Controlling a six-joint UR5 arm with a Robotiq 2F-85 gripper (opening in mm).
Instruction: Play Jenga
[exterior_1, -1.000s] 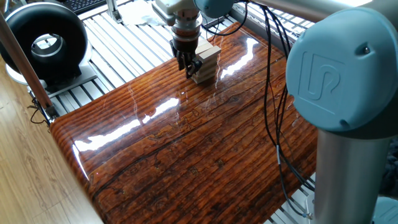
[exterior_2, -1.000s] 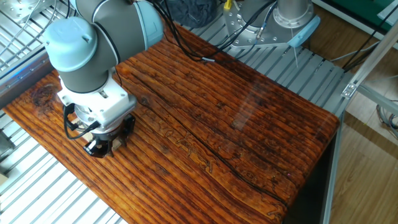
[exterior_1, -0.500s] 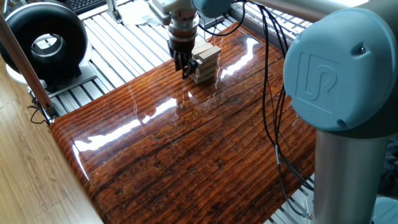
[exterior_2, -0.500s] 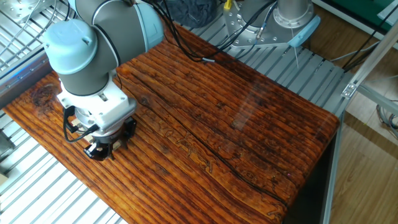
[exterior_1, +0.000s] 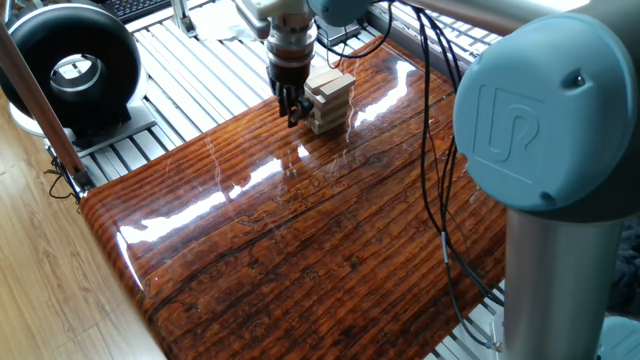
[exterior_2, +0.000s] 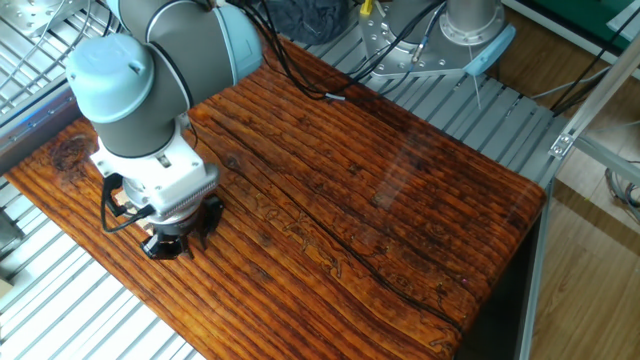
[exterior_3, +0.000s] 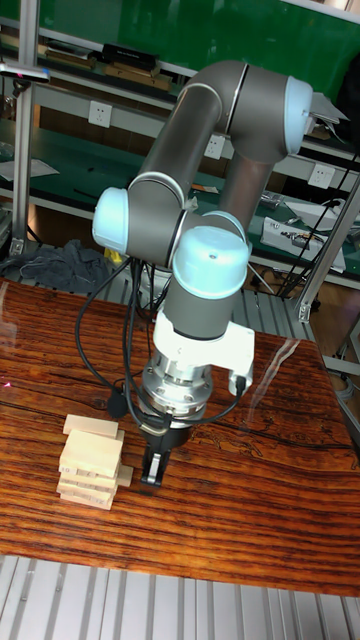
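The Jenga tower (exterior_1: 331, 98) of pale wooden blocks stands at the far end of the glossy striped table. In the tall fixed view the tower (exterior_3: 88, 463) has its top block skewed, and one low block (exterior_3: 124, 476) pokes out toward the gripper. My gripper (exterior_1: 291, 112) hangs low over the table just left of the tower, a small gap away from it. Its dark fingers (exterior_3: 152, 470) are partly closed with nothing between them. In the other fixed view the gripper (exterior_2: 172, 243) shows, but the arm's wrist hides the tower.
A black round fan (exterior_1: 72, 68) sits off the table's left corner. Black cables (exterior_1: 435, 150) droop over the table's right side. The table's far edge lies just behind the tower. Slatted metal rails (exterior_2: 60, 300) surround the tabletop.
The gripper has slid left, away from the tower's side, and a gap has opened between them. The tower still stands.
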